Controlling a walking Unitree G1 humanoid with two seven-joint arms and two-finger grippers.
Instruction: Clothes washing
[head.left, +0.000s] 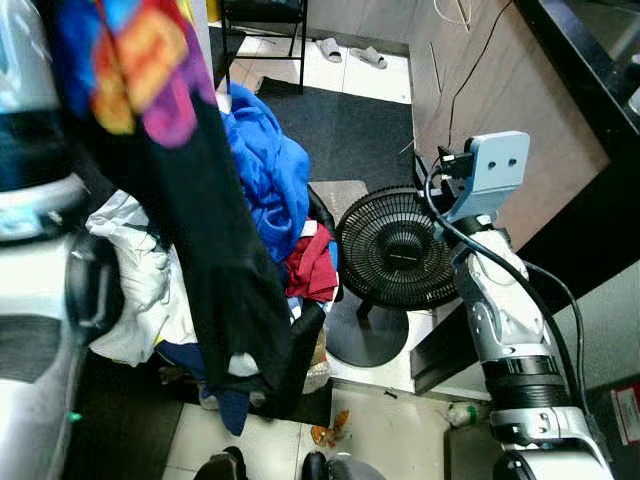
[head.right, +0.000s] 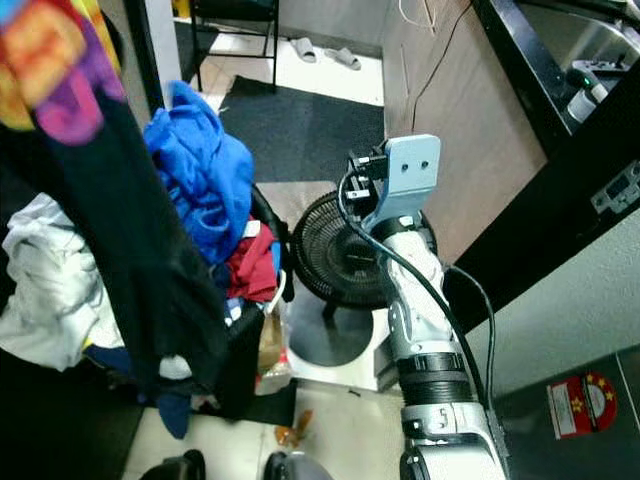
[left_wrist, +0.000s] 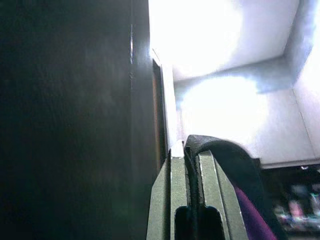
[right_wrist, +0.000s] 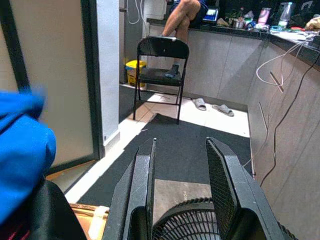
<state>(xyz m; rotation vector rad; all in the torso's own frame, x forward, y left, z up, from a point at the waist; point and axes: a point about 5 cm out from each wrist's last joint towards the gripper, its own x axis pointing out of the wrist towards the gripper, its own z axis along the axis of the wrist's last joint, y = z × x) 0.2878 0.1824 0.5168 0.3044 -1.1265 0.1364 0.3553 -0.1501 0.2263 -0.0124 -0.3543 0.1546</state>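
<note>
A long black garment (head.left: 200, 220) with an orange, purple and blue print (head.left: 140, 60) hangs from high up on my left side. My left gripper (left_wrist: 186, 150) is shut on its black and purple cloth. Beneath it lies a heap of laundry: a blue garment (head.left: 265, 165), a red one (head.left: 312, 268) and white cloth (head.left: 140, 270), resting on a dark support (head.left: 300, 350). My right gripper (right_wrist: 180, 142) is open and holds nothing. It is stretched forward above a black floor fan (head.left: 395, 250), to the right of the heap.
The fan stands on the tiled floor by a wooden counter wall (head.left: 500, 90). A dark mat (head.left: 340, 125) lies beyond it, then a black folding chair (right_wrist: 159, 65) and slippers (head.left: 350, 52). A person's legs (right_wrist: 182, 17) hang down from the far counter.
</note>
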